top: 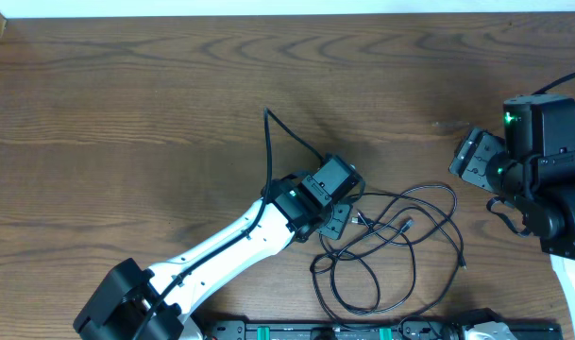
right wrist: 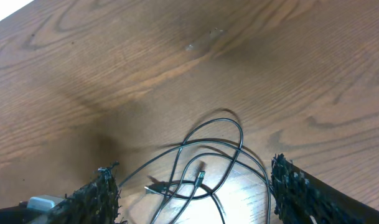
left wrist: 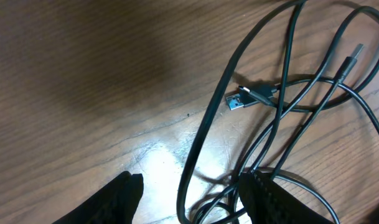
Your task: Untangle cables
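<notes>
Left gripper [left wrist: 189, 202], fingers spread, straddling 1 loop of the black cables [left wrist: 205, 124]; right gripper [right wrist: 195, 190], fingers also spread, hovering beside the tangle.

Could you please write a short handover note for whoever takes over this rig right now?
Left hand: open, low at the tangle's left edge, black strands between its fingers, nothing gripped.
Right hand: open, holding nothing, apart from the tangle on its right.
Cables: black overlapping loops on the table, front middle; a blue-tipped plug lies free.
Done: nothing separated. Left: grip a strand, draw the loops apart.
</notes>
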